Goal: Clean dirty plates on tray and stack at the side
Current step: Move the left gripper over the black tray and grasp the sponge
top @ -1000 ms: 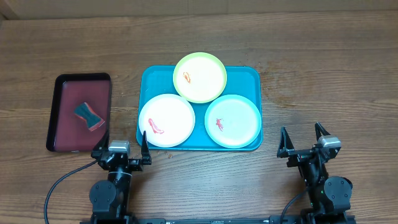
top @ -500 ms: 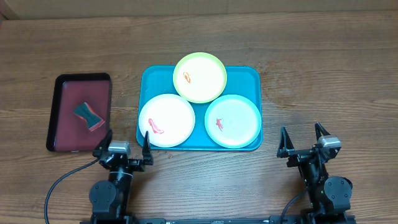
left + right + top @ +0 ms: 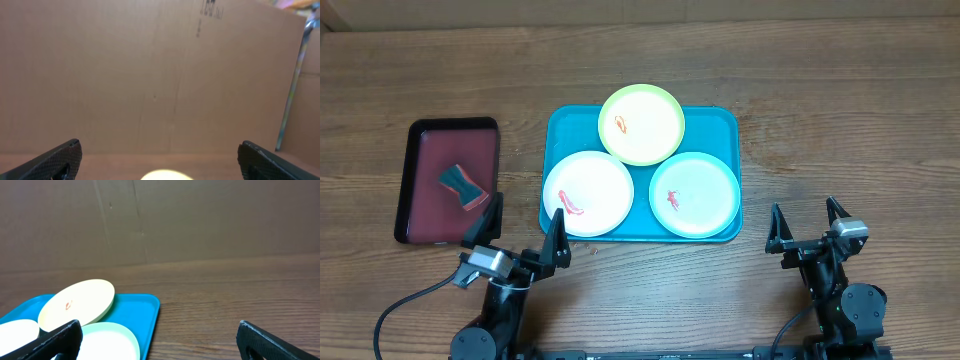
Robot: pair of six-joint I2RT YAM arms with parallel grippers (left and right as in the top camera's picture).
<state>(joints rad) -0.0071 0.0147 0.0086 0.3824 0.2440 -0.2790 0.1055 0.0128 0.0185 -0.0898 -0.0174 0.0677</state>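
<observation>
- Ahead of both sets of jaws, between them, the blue tray [image 3: 725,125] holds all three plates.
- The white plate [image 3: 588,193] lies just beyond the left gripper [image 3: 526,216], the mint plate [image 3: 694,193] is nearer the right gripper [image 3: 803,213], and the yellow-green plate [image 3: 641,124] is farthest, overlapping the far rim.
- Each plate shows a red smear.
- Both grippers stand wide apart and empty.
- The left gripper's outer finger overlaps the dark red tray [image 3: 420,200], which holds a sponge [image 3: 461,185].
</observation>
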